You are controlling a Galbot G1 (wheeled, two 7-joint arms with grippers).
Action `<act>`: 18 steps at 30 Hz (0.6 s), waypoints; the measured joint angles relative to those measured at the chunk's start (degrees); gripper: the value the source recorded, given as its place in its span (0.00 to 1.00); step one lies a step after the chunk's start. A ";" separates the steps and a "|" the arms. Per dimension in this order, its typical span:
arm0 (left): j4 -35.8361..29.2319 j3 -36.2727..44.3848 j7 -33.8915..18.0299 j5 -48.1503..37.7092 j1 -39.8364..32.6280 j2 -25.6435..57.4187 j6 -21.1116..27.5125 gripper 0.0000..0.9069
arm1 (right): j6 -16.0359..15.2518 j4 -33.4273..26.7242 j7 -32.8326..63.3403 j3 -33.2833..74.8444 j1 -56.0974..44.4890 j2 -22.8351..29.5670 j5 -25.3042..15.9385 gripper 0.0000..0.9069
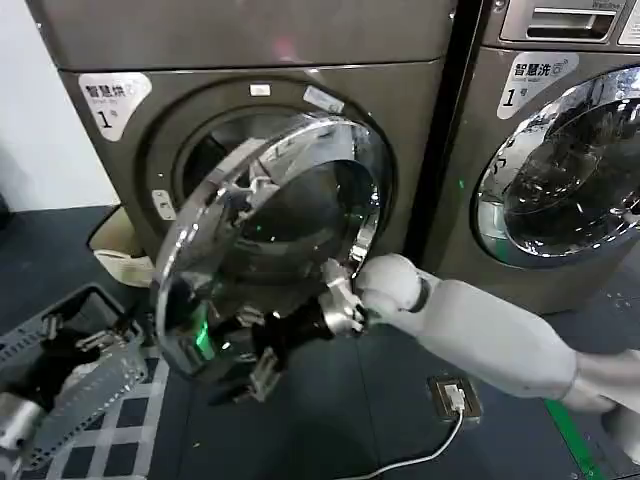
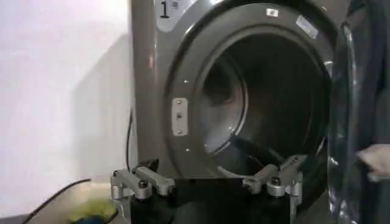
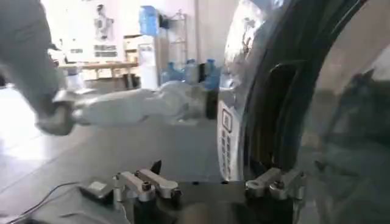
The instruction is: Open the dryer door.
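The grey dryer (image 1: 130, 160) stands at the left with its round glass door (image 1: 270, 250) swung partly out, leaving the dark drum (image 2: 262, 103) exposed. My right arm (image 1: 500, 335) reaches in from the right to the door's lower edge. The right gripper (image 1: 255, 375) sits low behind the glass. In the right wrist view that gripper (image 3: 210, 182) is open, with the door's chrome rim (image 3: 234, 122) just ahead of the spread fingers. My left gripper (image 2: 210, 179) is open with nothing in it, low at the dryer's left front, facing the opening.
A second machine (image 1: 560, 180) with a shut chrome door stands to the right. A grey perforated basket (image 1: 90, 385) lies at lower left beside my left arm (image 1: 15, 420). A floor socket (image 1: 452, 395) with a white cable lies under the right arm. A white wall bounds the left.
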 joint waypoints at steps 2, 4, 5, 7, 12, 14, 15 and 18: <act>0.84 1.54 1.01 0.20 -0.68 1.81 -0.94 1.00 | 0.05 0.91 -1.36 -0.39 -0.06 -1.40 -0.29 1.00; 1.04 2.92 2.39 0.39 -1.32 3.27 -1.52 1.00 | 0.07 1.89 -2.17 -0.77 -0.17 -3.03 -0.51 1.00; 1.04 3.79 3.02 0.58 -1.70 4.13 -1.81 1.00 | 0.07 2.45 -2.55 -0.90 -0.22 -3.90 -0.53 1.00; 1.03 5.52 3.77 0.84 -2.33 5.70 -2.07 1.00 | 0.16 3.77 -3.22 -1.01 -0.46 -5.83 -0.53 1.00; 0.05 9.46 5.64 0.55 -2.95 9.44 -3.12 1.00 | 0.43 7.48 -4.22 0.15 -1.86 -10.87 -0.69 1.00; -0.17 10.59 6.68 0.39 -3.06 10.47 -3.78 1.00 | 0.69 8.94 -4.00 1.14 -2.85 -13.07 -0.58 1.00; -0.34 11.11 7.19 0.48 -3.09 10.85 -4.13 1.00 | 0.86 9.68 -3.74 1.72 -3.42 -14.19 -0.46 1.00; -1.08 12.54 8.87 1.16 -3.07 11.81 -5.32 1.00 | 1.51 11.83 -2.82 5.29 -6.49 -18.18 0.12 1.00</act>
